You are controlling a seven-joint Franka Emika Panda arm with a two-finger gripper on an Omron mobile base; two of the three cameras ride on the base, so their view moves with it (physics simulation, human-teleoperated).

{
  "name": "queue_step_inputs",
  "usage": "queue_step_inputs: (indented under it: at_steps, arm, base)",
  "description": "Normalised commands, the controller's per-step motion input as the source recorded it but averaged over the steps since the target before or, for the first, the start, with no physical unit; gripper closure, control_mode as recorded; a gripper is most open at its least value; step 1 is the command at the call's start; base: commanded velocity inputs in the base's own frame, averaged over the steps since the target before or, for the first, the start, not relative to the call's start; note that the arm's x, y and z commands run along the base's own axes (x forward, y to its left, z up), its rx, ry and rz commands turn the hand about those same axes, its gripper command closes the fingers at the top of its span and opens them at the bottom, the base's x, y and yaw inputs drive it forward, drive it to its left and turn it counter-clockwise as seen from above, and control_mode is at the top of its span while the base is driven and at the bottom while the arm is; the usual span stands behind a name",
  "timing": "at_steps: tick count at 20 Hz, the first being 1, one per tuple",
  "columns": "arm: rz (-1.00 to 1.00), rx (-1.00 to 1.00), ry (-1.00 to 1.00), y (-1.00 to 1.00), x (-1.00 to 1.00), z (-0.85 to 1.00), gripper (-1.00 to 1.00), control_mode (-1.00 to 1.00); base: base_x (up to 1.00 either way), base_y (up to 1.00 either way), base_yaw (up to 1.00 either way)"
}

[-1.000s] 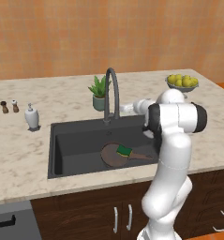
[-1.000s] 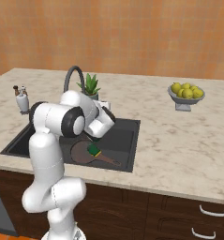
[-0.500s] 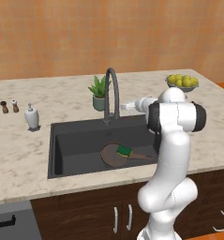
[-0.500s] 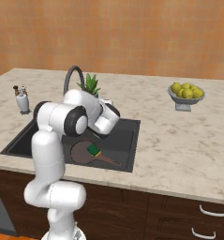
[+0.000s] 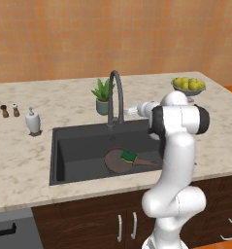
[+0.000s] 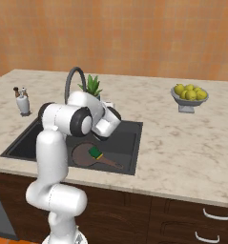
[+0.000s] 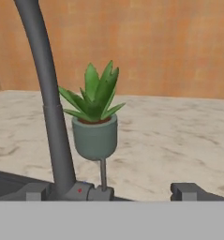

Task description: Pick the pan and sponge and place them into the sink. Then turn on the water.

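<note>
The dark brown pan (image 5: 116, 161) lies on the floor of the dark grey sink (image 5: 76, 146), its handle pointing right. The green and yellow sponge (image 5: 128, 157) rests on the pan (image 6: 83, 155), and the same sponge (image 6: 95, 152) sits beside the arm. My gripper (image 5: 127, 112) hangs open at the base of the gooseneck faucet (image 5: 116, 95), above the sink's back rim. In the hand view the fingertips (image 7: 36, 191) stand wide apart, and my gripper (image 7: 111, 192) frames the faucet's thin lever (image 7: 103, 174) beside its stem (image 7: 52, 122). No water runs from the spout.
A small potted plant (image 7: 94, 123) stands right behind the faucet. A white soap dispenser (image 5: 33, 121) and two small shakers (image 5: 9, 111) sit left of the sink. A bowl of lemons (image 5: 188, 85) stands at the far right of the counter.
My hand has lifted a little and moved back toward the faucet base. Pan and sponge have stayed where they were in the sink.
</note>
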Motion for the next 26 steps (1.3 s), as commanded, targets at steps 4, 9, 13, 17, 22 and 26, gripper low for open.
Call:
queue_step_inputs:
  at_steps: [4, 9, 13, 17, 22, 26]
  arm:
    - [0.0, 0.0, -0.1, 0.0, 0.07, -0.52, -1.0, -1.0]
    - [0.0, 0.0, -0.07, 0.0, 0.02, -0.51, -1.0, -1.0]
    - [0.0, 0.0, -0.07, 0.02, 0.08, -0.36, -1.0, -1.0]
    - [0.0, 0.0, -0.05, 0.07, 0.15, -0.2, -1.0, -1.0]
    - [0.0, 0.0, -0.01, 0.21, 0.26, -0.09, -1.0, -1.0]
    - [0.0, 0.03, -0.01, 0.01, 0.27, -0.1, -1.0, -1.0]
  base:
    - [0.0, 0.0, 0.0]
    - [0.0, 0.0, 0.0]
    - [0.0, 0.0, 0.0]
    - [0.0, 0.0, 0.0]
    - [0.0, 0.0, 0.0]
    - [0.0, 0.0, 0.0]
